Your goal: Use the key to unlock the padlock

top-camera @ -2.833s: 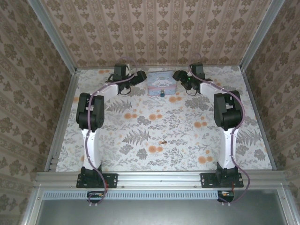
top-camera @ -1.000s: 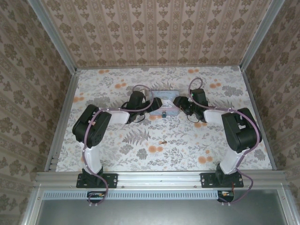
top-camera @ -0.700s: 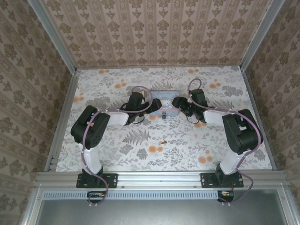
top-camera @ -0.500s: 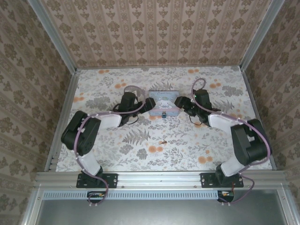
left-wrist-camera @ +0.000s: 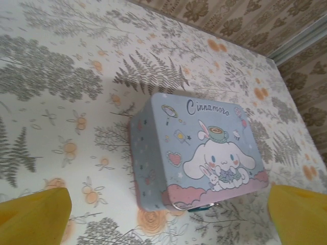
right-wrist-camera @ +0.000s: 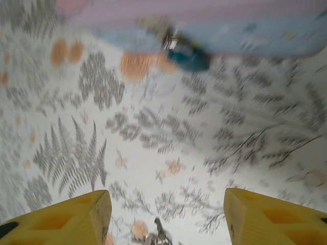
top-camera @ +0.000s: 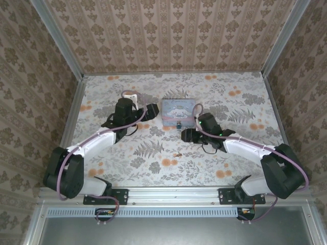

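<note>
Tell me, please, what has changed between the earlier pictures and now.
The cartoon tin was drawn nearer, flanked by both grippers. Since then the left gripper has backed off leftward, open, and the right gripper has swung round to the tin's near side, open, between the padlock and the key. The key stayed put; the padlock still hangs on the tin.

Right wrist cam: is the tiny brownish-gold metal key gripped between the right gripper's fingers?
No: the tiny brownish-gold metal key lies loose on the floral mat while the right gripper's yellow fingers stand wide apart.

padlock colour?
Dark teal; the padlock shows best in the right wrist view, though blurred.
</note>
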